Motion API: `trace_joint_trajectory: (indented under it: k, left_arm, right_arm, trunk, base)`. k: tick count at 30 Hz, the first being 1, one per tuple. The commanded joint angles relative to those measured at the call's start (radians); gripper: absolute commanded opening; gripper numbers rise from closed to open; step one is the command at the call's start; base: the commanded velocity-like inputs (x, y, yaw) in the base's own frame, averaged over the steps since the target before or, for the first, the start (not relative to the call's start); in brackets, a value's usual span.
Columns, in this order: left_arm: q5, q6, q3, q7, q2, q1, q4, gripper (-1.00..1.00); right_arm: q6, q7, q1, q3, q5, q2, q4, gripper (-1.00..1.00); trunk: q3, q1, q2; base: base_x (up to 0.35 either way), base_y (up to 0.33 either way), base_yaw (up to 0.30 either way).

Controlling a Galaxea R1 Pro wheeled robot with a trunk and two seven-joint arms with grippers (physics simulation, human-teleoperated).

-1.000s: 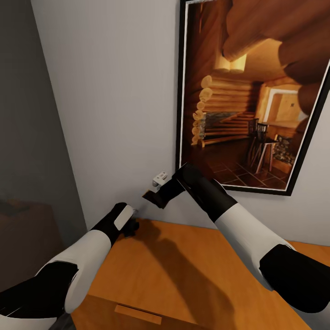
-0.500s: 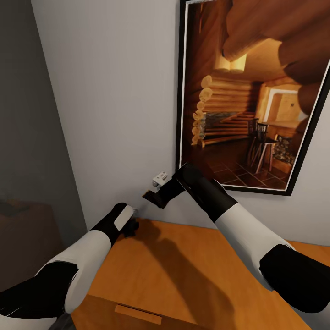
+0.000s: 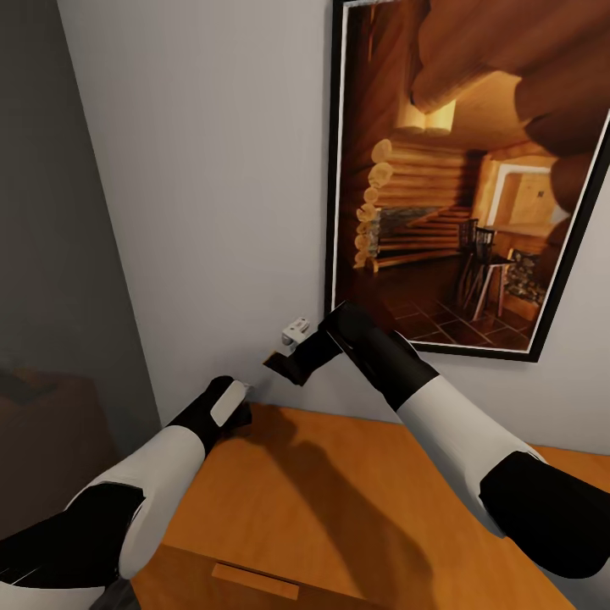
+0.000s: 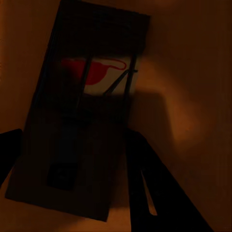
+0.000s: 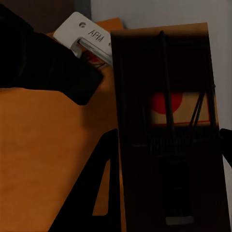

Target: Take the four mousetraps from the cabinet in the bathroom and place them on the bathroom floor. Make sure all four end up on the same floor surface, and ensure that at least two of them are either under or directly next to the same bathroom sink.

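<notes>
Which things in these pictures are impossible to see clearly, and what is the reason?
- Left gripper: deep shadow in the left wrist view; whether it grips the lower mousetrap is unclear.
- Raised mousetrap, held by the right gripper: one end is cut off by the right wrist picture's edge, and its metal parts are dark.
- Orange cabinet: its front is cut off by the head view's lower edge.

Framed log-cabin picture (image 3: 462, 182) on grey wall (image 3: 212, 195); orange-brown wooden cabinet (image 3: 339, 508) below.
</notes>
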Motion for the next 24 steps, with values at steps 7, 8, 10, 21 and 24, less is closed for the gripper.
trace_joint_trajectory:
  k: [7, 8, 10, 21, 24]
  left_arm:
    - [0.007, 0.009, -0.006, 0.007, 0.001, 0.0, 0.059, -1.0]
    - [0.007, 0.008, -0.006, 0.007, 0.001, 0.001, 0.059, -1.0]
    - [0.005, 0.008, -0.006, 0.008, 0.001, 0.001, 0.057, -1.0]
    - [0.002, 0.109, -0.006, 0.021, -0.001, 0.001, -0.168, -1.0]
    - [0.0, 0.128, -0.007, 0.021, 0.0, 0.001, -0.219, -1.0]
  right_arm:
    - [0.003, 0.011, -0.001, 0.0, 0.008, 0.0, -0.001, -1.0]
    - [0.003, 0.011, -0.001, 0.0, 0.008, 0.0, -0.001, -1.0]
    - [0.003, 0.011, -0.001, 0.0, 0.008, 0.0, -0.001, -1.0]
    - [0.003, 0.011, -0.001, -0.002, 0.009, 0.0, 0.017, -1.0]
    - [0.003, 0.011, -0.001, -0.002, 0.009, 0.0, 0.018, -1.0]
  trunk:
    - [-0.002, 0.0, -0.001]
    - [-0.002, 0.0, -0.001]
    - [-0.002, 0.0, -0.001]
    - [-0.002, 0.0, -0.001]
    - [-0.002, 0.0, -0.001]
  base:
    - [0.0, 0.0, 0.0]
    - [0.0, 0.0, 0.0]
    - [0.0, 0.0, 0.0]
    - [0.0, 0.0, 0.0]
    - [0.0, 0.0, 0.0]
